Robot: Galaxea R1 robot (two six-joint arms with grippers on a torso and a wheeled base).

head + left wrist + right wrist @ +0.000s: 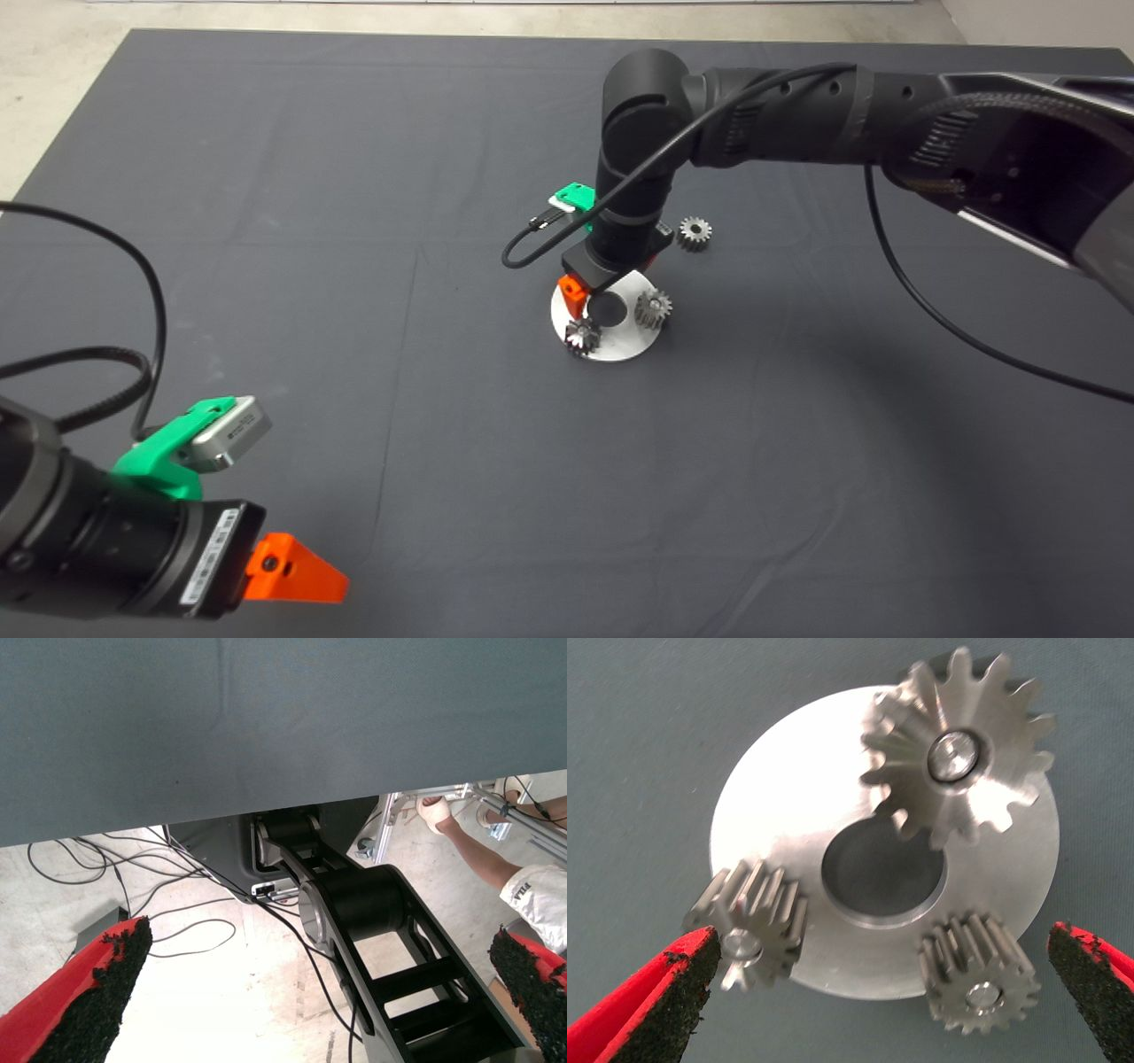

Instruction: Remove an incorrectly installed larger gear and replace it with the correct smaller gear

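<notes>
R gripper (873, 992) hangs straight over the round metal plate (780, 797), fingers (651, 997) spread wide, holding nothing. Both pads sit outside the plate's edge, one each side, w/ the plate's centre hole (881, 873) roughly between them.

Closest to the pads: two small bright gears, one (749, 921) just inside one fingertip, the other (976, 979) just inside the opposite one. Both sit on pins at the plate's rim. Further from the fingertips, across the hole, is the larger gear (957, 753), also on a pin, long pointed teeth overhanging both the hole & the plate's outer edge. It's still mounted, so removal isn't done.

Step in hand, as I read it: lining up above the plate before pulling the wrong gear. Gripper isn't centred on it yet, it's centred nearer the hole.

Next move prob needs: shift toward the larger gear so the pads straddle it, drop, close on the tooth tips, lift straight up off the pin. Risk of a finger clipping a small gear on the way.

Smaller gear (694, 233) lies loose on the dark mat (266, 221), off the plate, just beyond the R arm's wrist, so a short reach afterwards.

L gripper (297, 571) parked at the mat's near L edge, fingers apart, empty.
</notes>
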